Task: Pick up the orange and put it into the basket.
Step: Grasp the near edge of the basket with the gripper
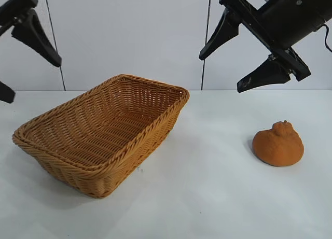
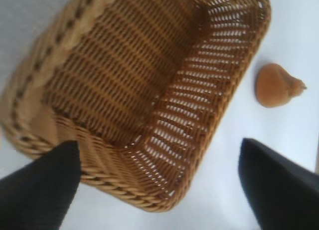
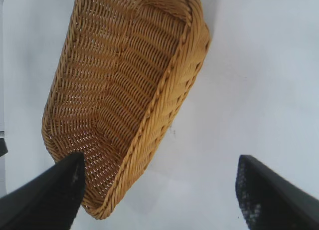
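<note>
The orange (image 1: 278, 144), lumpy and dull orange-brown with a knob on top, sits on the white table at the right; it also shows in the left wrist view (image 2: 277, 85). The wicker basket (image 1: 101, 167) stands at the left and holds nothing; it shows in the left wrist view (image 2: 149, 80) and the right wrist view (image 3: 119, 90). My right gripper (image 1: 224, 70) is open and empty, high above the table, up and to the left of the orange. My left gripper (image 1: 32, 79) is open and empty, high at the far left above the basket's left end.
A white table (image 1: 207, 197) carries both things. A pale panelled wall stands behind. Bare table lies between the basket and the orange and along the front edge.
</note>
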